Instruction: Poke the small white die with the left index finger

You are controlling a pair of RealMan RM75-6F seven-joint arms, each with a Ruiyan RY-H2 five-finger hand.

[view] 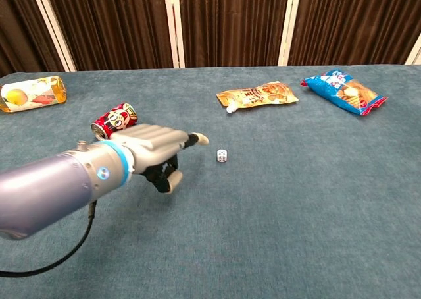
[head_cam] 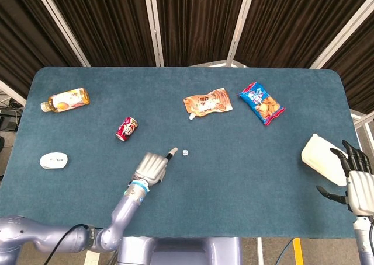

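The small white die (head_cam: 184,153) (view: 222,155) lies on the blue table near its middle. My left hand (head_cam: 153,166) (view: 156,149) hovers just left of it, index finger stretched out toward the die and the other fingers curled in. A small gap shows between the fingertip (head_cam: 173,151) (view: 202,139) and the die. My right hand (head_cam: 357,181) sits at the table's right edge with fingers spread, holding nothing.
A red can (head_cam: 126,128) (view: 114,121) lies behind my left hand. A juice bottle (head_cam: 65,99) and a white mouse (head_cam: 54,159) are at the left. An orange pouch (head_cam: 207,103), a blue snack bag (head_cam: 261,103) and a white object (head_cam: 320,158) lie to the right.
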